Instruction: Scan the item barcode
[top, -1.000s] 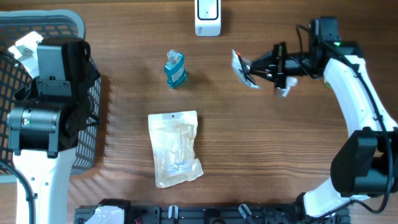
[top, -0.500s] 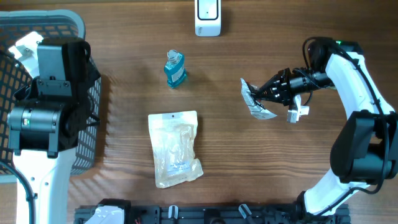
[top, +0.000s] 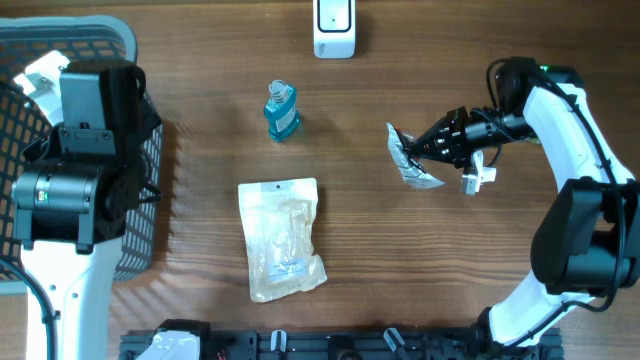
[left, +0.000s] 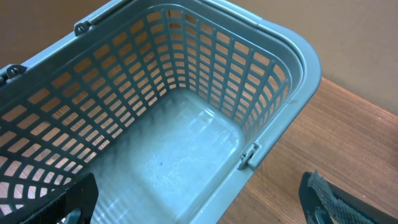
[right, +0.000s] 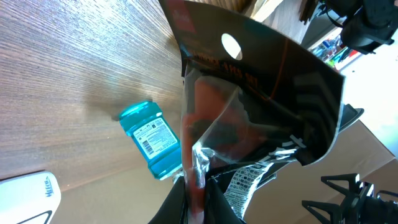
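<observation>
Above the table (top: 450, 280), the right gripper (top: 432, 145) pinches a crinkled packet (top: 408, 160); the left gripper (left: 199, 205) gapes over the basket (left: 186, 93).

packet (right: 249, 112) print blurred, bottle label (right: 154, 134) unreadable

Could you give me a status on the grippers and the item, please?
Left gripper open, above the basket. Right gripper shut on the foil packet, right of the blue bottle. Scanner at the far edge; nothing between it and the packet.

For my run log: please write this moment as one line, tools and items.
right tool: shut on packet | left tool: open, over basket | bottle, pouch, scanner: on table
</observation>
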